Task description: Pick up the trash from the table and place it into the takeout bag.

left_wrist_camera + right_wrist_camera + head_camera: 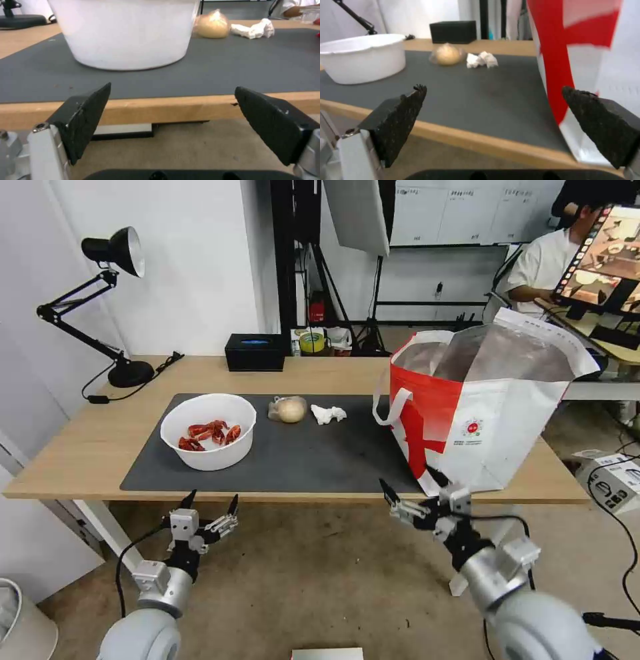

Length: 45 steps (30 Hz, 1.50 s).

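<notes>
The takeout bag point(493, 427) is stood upright at the table's point(80, 467) right end, mouth opened upward. Left gripper point(212, 501) and right gripper point(407, 483) are held wide open and empty before the table's near edge.

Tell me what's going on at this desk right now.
Nothing is being handled yet. Both the left gripper and the right gripper hang open, in front of the table's near edge. The bowl, bun and tissue sit on the mat, with the bag open beside them.

Silver-grey arms, black cables, black-padded left claw point(213, 499) and right claw point(408, 479).
</notes>
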{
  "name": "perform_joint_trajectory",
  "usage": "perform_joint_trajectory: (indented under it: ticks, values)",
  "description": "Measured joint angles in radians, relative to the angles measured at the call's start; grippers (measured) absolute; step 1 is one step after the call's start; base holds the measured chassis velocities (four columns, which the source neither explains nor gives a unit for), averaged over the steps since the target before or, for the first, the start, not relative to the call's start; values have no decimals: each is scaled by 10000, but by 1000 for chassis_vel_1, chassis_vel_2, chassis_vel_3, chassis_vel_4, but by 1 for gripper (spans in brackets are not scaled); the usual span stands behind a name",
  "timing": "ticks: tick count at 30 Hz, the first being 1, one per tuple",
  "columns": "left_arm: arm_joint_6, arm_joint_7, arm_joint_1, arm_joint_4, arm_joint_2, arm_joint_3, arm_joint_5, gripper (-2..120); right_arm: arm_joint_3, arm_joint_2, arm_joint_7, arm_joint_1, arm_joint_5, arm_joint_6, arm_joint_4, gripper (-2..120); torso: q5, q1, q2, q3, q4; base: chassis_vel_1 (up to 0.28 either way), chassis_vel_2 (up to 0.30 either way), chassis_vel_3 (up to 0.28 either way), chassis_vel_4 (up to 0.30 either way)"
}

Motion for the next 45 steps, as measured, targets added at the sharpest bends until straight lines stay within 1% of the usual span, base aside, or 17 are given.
perform_joint_trajectory:
  ticks: [4, 8, 12, 32, 43, 45]
  values:
    - [-40, 52, 96, -1, -38, -64, 52, 100, -84, 147, 16, -132, -41, 204, -233, 100, 0, 1, -1, 0, 0, 0, 0, 0, 0]
    - [-55, 115, 273, -28, -144, -136, 124, 100, -319, 351, 12, 26, 7, 343, -773, 100, 0, 2, 0, 0, 0, 0, 0, 0, 0]
    - [-58, 118, 291, -26, -130, -146, 123, 100, -432, 380, 11, 185, 11, 343, -865, 100, 0, 2, -1, 1, 0, 0, 0, 0, 0]
    - [-95, 159, 306, -24, -329, 128, 313, 100, -721, 467, 7, 386, 35, 258, -909, 100, 1, 2, 0, 1, 0, 0, 0, 0, 0]
    - [-96, 161, 237, -47, -278, 82, 258, 100, -882, 447, 33, 691, 106, 77, -952, 100, 1, 2, 0, 1, 0, 0, 0, 0, 0]
    - [-96, 161, 221, -43, -282, 117, 258, 100, -938, 408, 87, 861, 273, -70, -880, 100, 1, 2, 0, 1, 0, 0, 0, 0, 0]
